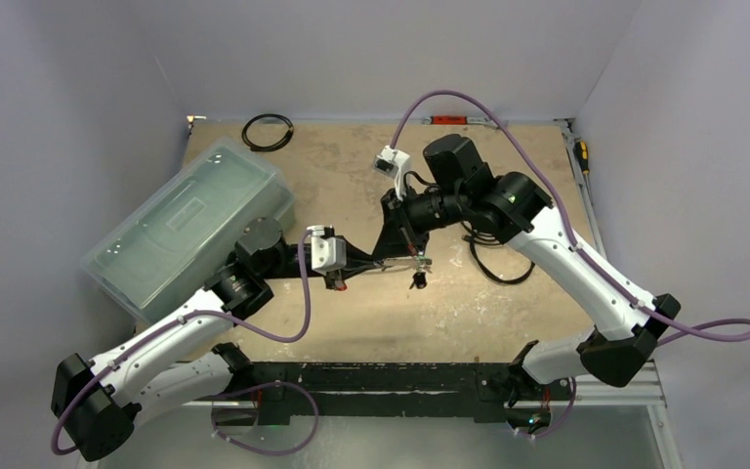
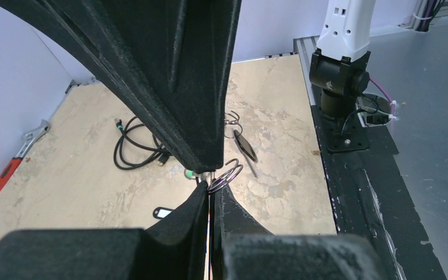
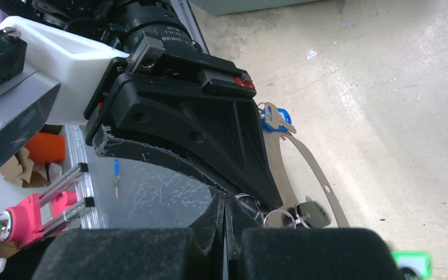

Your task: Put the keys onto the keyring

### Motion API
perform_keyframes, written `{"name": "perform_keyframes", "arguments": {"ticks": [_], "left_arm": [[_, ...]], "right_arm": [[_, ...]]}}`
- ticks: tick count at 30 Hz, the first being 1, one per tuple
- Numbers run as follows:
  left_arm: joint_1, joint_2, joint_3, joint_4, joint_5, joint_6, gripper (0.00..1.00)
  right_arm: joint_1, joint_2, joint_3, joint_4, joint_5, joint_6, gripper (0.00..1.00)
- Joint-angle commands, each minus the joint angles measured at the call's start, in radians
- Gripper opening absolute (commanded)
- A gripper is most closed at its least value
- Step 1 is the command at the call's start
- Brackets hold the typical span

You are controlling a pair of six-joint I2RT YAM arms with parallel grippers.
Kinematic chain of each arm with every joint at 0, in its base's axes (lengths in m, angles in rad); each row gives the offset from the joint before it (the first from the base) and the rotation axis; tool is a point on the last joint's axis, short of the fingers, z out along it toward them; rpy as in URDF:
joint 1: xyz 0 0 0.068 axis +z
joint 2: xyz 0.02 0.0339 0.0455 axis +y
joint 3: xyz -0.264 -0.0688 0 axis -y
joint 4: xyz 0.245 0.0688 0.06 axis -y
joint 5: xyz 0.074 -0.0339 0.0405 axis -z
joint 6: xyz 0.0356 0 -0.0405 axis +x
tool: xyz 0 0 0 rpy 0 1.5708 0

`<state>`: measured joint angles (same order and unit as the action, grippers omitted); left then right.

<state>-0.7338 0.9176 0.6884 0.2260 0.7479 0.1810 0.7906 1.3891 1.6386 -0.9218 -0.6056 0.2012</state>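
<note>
Scuffed beige desk [image 1: 352,176]. Tiny white print on the left arm's wrist collar [image 3: 154,28] is unreadable. The left end effector [image 2: 210,188] and the right end effector [image 3: 224,203] are clenched tip to tip at mid-desk; what they pinch is hidden. The keyring [image 3: 318,172], a thin silvery band, arcs beside them from the blue-tagged key [image 3: 274,119] to the black-tagged key [image 3: 314,213].

**Top external:** fixed, high, behind the arm bases. Faces down and forward from a distance and takes in the whole bench [image 1: 508,303] and both arms.

**Left wrist:** close behind the left gripper [image 2: 210,188]. Faces along it across the bench toward the right arm's base [image 2: 338,87].

**Right wrist:** close behind the right gripper [image 3: 224,203]. Faces the left gripper, high over the bench.

**Shared, all three views:** the mid-bench spot where both gripper tips meet.

**Shared, top external and left wrist:** the loose black cable [image 2: 118,153].
</note>
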Motion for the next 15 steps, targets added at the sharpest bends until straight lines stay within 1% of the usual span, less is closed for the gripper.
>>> {"name": "perform_keyframes", "arguments": {"ticks": [1, 4, 5, 7, 9, 10, 11, 12, 14, 15], "left_arm": [[-0.005, -0.023, 0.007, 0.036, 0.031, 0.018, 0.0], [-0.006, -0.027, 0.007, 0.038, 0.035, 0.018, 0.0], [-0.005, -0.03, 0.005, 0.038, 0.036, 0.017, 0.0], [-0.005, -0.037, 0.003, 0.043, 0.032, 0.016, 0.0], [-0.005, -0.045, 0.003, 0.046, 0.031, 0.011, 0.0], [-0.005, -0.051, 0.003, 0.047, 0.03, 0.009, 0.0], [-0.005, -0.057, 0.004, 0.05, 0.03, 0.007, 0.0], [-0.004, -0.064, 0.004, 0.051, 0.029, 0.004, 0.0], [-0.004, -0.081, 0.002, 0.06, 0.035, -0.003, 0.0], [-0.004, -0.091, -0.002, 0.07, 0.038, -0.007, 0.0]], "right_arm": [[0.0, 0.001, 0.046, 0.018, -0.017, 0.0, 0.0], [0.0, 0.004, 0.044, 0.014, -0.011, -0.004, 0.0], [-0.001, 0.003, 0.048, 0.014, -0.005, -0.008, 0.01], [0.0, -0.008, 0.056, 0.026, 0.01, -0.016, 0.19], [-0.001, -0.035, 0.05, 0.065, 0.028, -0.022, 0.38], [0.0, -0.053, 0.035, 0.096, 0.046, -0.024, 0.45], [-0.001, -0.077, 0.013, 0.132, 0.077, -0.025, 0.49], [-0.001, -0.101, -0.014, 0.177, 0.11, -0.026, 0.51], [0.0, -0.168, -0.087, 0.278, 0.192, -0.033, 0.52], [-0.001, -0.204, -0.13, 0.364, 0.253, -0.03, 0.52]]}}
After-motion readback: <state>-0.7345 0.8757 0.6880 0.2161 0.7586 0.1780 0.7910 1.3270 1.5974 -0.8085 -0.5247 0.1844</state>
